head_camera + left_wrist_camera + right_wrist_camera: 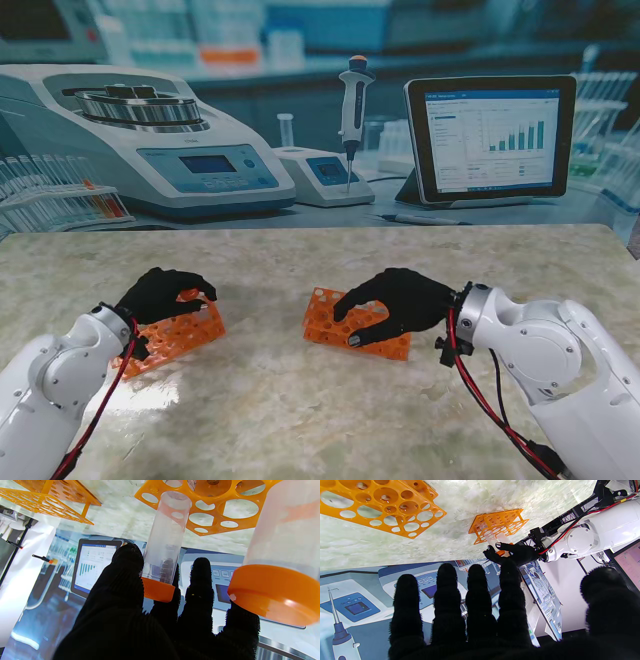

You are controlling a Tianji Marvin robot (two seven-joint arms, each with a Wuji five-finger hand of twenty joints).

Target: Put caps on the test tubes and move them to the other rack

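Note:
My left hand (165, 293) hovers over the left orange rack (185, 335). In the left wrist view its thumb and fingers (127, 565) are open around the orange cap of a clear test tube (165, 537), whose lower end is at the rack's top plate (215, 530). A second capped tube (282, 530) stands close beside it. The right wrist view shows the same open left hand (517, 553) at the left rack (495, 521). My right hand (405, 300) hangs over the right orange rack (330, 320), fingers (480, 610) spread and holding nothing. That rack (425, 488) shows only bare holes.
The racks sit on a pale marble table top (300, 420), about a hand's width apart. Behind the table's far edge stands a printed lab backdrop (300, 100) with a centrifuge, pipette and tablet. The right rack (50, 497) also shows in the left wrist view.

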